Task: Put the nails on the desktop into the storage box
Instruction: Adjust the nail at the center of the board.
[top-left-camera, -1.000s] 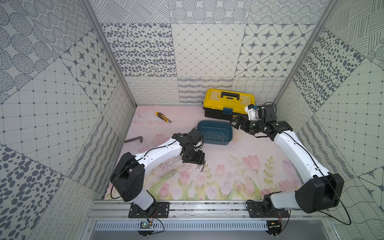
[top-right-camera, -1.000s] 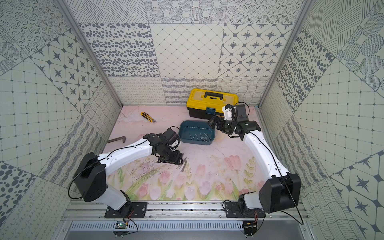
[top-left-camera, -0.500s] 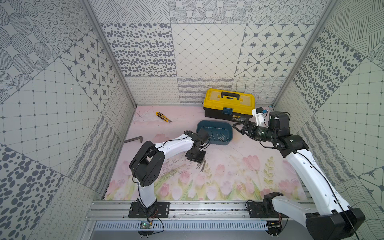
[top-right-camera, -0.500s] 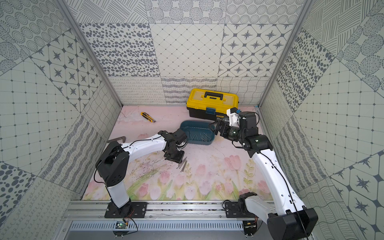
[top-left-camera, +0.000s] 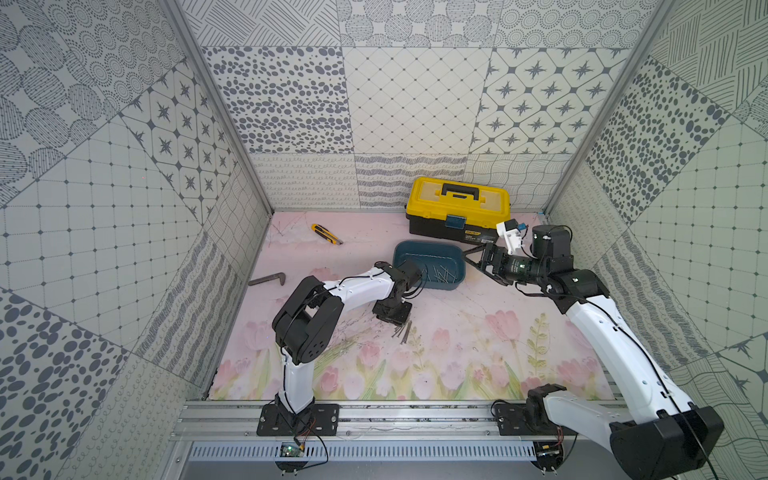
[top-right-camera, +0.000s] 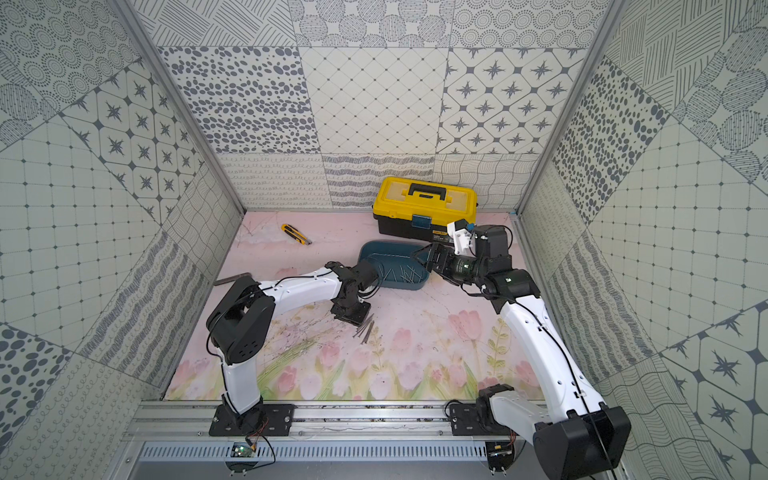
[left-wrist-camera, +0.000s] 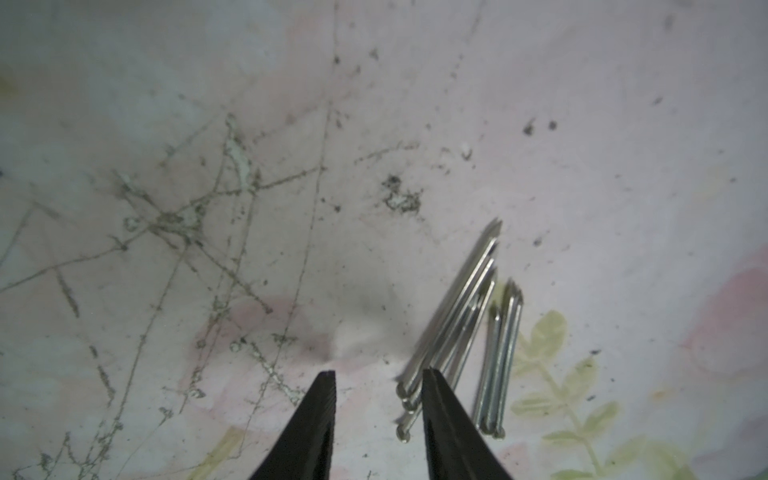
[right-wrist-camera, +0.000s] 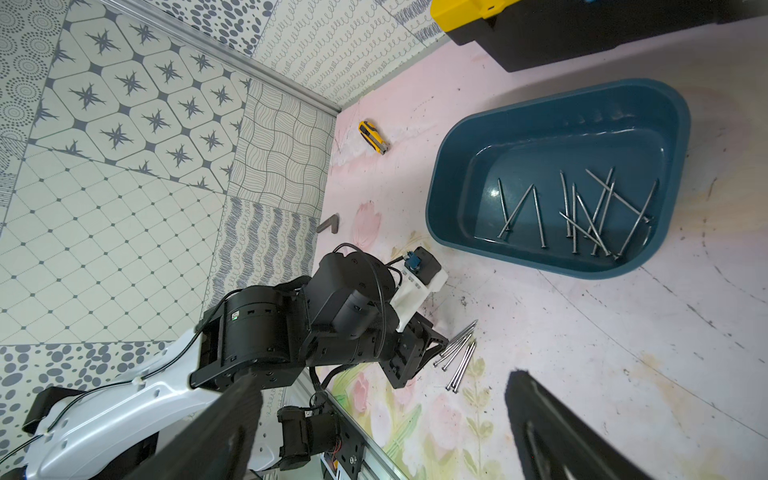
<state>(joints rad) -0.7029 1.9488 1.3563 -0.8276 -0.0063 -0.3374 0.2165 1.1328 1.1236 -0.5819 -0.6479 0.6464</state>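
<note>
Open desktop (top-left-camera: 457, 332) around nails (left-wrist-camera: 457, 324); left tool (left-wrist-camera: 378, 374) half-spread beside them, right tool (right-wrist-camera: 382, 378) wide-spread.

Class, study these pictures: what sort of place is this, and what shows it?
Probably a robot test cell, not a real workshop: two white arms bolted to an aluminium rail, patterned panels walling in a tulip-printed desktop, and a yellow toolbox near a teal storage box holding nails.

We look out between the right gripper's (right-wrist-camera: 382, 384) wide-spread black fingers (right-wrist-camera: 552, 432), low in the frame, onto the scuffed desktop (right-wrist-camera: 582, 353). At upper right, the box (right-wrist-camera: 453, 174) holds a dozen or so boxed nails (right-wrist-camera: 582, 212). At centre, the left gripper (right-wrist-camera: 428, 357) meets the loose nails (right-wrist-camera: 457, 357). A knife (right-wrist-camera: 373, 137) lies beyond.
</note>
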